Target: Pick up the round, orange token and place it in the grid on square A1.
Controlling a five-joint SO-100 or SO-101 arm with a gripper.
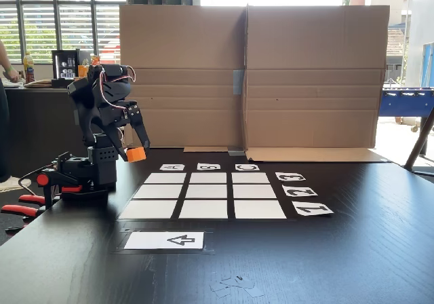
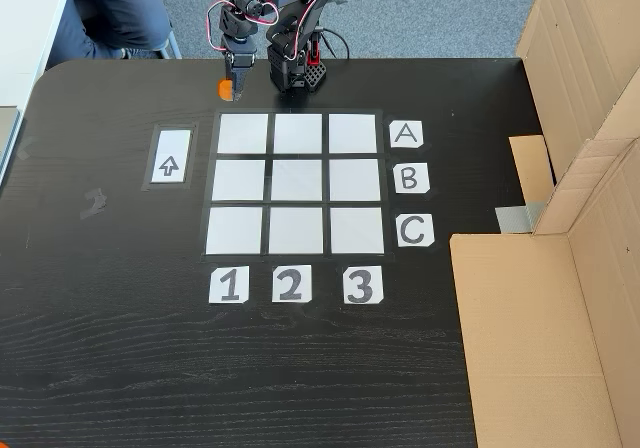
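Observation:
My gripper [image 1: 137,148] [image 2: 232,83] is shut on the orange token [image 1: 136,155] [image 2: 225,90], which hangs at the fingertips a little above the black table. The arm's base stands just behind it. In a fixed view the token is up and to the left of the grid [image 2: 299,183], just outside the corner of square A1 [image 2: 243,134]. In a fixed view from the side, the token is left of the grid [image 1: 203,195], and square A1 [image 1: 148,209] is the near-left cell.
A white card with a black arrow [image 1: 165,240] [image 2: 171,156] lies beside the grid's row 1. A cardboard wall [image 1: 251,73] [image 2: 590,118] lines the table's far side. Red clamps [image 1: 27,209] grip the table edge by the base. A person's leg [image 2: 110,8] is beyond the table.

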